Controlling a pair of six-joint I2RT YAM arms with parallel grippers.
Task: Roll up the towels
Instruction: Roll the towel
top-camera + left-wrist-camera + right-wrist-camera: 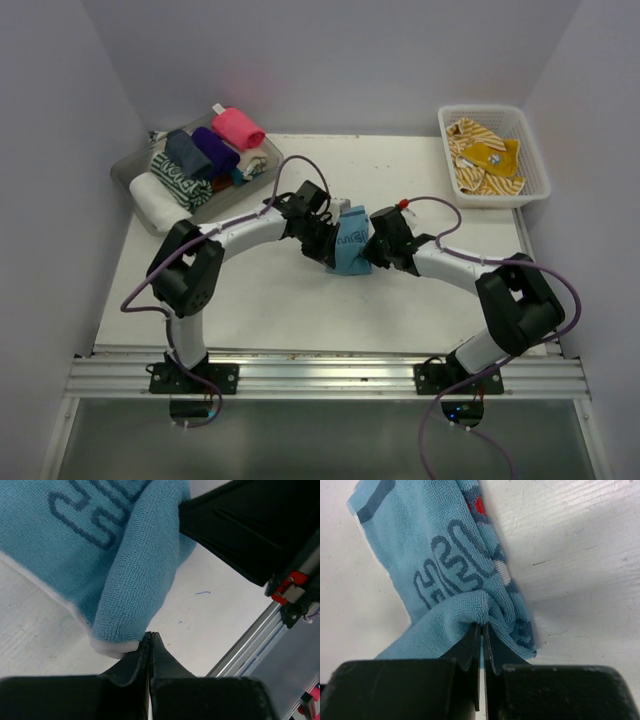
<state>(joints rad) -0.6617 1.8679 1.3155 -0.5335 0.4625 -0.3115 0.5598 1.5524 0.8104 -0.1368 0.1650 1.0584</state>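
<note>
A light blue towel (350, 247) with dark lettering lies partly folded at the middle of the table, between my two grippers. My right gripper (376, 252) is at its right side, shut on a bunched fold of the blue towel (445, 575), with cloth pinched at the fingertips (482, 626). My left gripper (326, 246) is at the towel's left side with its jaws pressed together (151, 635). The towel's folded edge is pinched between their tips. The towel's (115, 555) white-edged folded corner is held up at the left fingertips.
A clear tray (128, 165) at the back left holds rolled towels, among them hot pink (238, 128), purple (215, 150) and green-patterned (175, 180). A white lattice basket (541, 160) at the back right holds mustard-yellow striped towels (483, 157). An aluminium rail (320, 375) runs along the near edge.
</note>
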